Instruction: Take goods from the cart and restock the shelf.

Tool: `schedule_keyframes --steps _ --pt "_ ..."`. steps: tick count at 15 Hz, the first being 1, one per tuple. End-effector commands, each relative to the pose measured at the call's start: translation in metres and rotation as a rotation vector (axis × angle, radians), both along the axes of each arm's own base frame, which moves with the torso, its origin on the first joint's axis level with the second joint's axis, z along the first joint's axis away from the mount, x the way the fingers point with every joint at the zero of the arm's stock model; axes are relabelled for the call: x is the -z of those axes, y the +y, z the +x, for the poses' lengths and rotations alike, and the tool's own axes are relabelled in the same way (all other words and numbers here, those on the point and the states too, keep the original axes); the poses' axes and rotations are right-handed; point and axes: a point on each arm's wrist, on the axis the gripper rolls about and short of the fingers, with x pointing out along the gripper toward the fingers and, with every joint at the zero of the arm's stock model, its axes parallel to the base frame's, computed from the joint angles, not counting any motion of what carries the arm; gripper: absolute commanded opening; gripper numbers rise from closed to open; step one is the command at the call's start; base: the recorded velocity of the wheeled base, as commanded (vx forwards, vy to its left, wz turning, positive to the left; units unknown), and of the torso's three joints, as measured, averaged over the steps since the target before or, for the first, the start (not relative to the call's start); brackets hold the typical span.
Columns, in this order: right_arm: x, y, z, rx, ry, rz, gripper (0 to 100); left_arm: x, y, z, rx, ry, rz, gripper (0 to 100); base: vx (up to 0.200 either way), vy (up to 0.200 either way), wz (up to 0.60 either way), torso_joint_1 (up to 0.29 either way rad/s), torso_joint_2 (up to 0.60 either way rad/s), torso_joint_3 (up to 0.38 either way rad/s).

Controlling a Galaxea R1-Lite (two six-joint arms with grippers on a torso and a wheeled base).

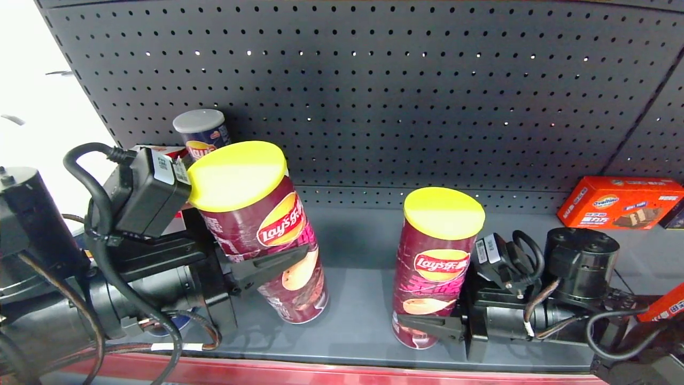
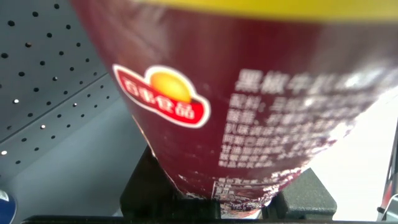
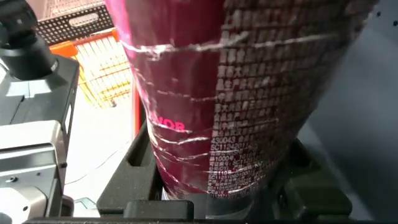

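1. Left gripper (image 1: 267,259) is clamped on a tilted maroon cylindrical chip can with yellow lid (image 1: 251,214), left of centre.
2. Right gripper (image 1: 430,321) grips a second such can (image 1: 435,267), right of centre, over the grey metal shelf (image 1: 363,251).

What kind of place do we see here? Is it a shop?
Most likely a shop, or a mock-up of one: a grey shelf with a pegboard back panel, and packaged snacks such as the left chip can, the right chip can and an orange box.
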Motion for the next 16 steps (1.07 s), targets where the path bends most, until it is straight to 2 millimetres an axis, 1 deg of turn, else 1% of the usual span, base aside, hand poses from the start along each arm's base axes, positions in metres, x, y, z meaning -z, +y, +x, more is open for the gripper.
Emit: schedule_keyframes --steps 1,4,9,11,12,16 --pt "0.006 0.001 0.005 0.009 0.017 -0.011 0 0.000 0.000 0.000 0.000 -0.001 0.000 0 0.000 0.000 0.00 0.000 0.00 0.000" --pt "0.008 -0.007 0.010 0.035 0.022 -0.014 0 0.000 0.000 0.000 0.000 0.001 0.001 0 0.000 0.000 0.00 0.000 0.00 0.000" --pt "0.008 -0.008 0.003 0.038 0.007 -0.007 0 0.001 0.000 0.000 0.000 0.002 0.001 0 0.000 0.000 0.00 0.000 0.00 0.000" --pt "0.007 -0.010 0.000 0.039 -0.024 0.007 0 0.001 0.000 0.000 0.000 0.003 0.002 0 0.000 0.000 0.00 0.000 0.00 0.000" --pt "0.008 -0.011 -0.001 0.038 -0.028 0.009 100 0.001 0.000 0.000 0.000 0.003 0.002 0 0.000 0.000 0.00 0.000 0.00 0.000" --pt "0.006 -0.011 -0.002 0.045 -0.040 0.015 100 0.001 0.000 0.000 0.000 0.003 0.002 0 0.000 0.000 0.00 0.000 0.00 0.000"
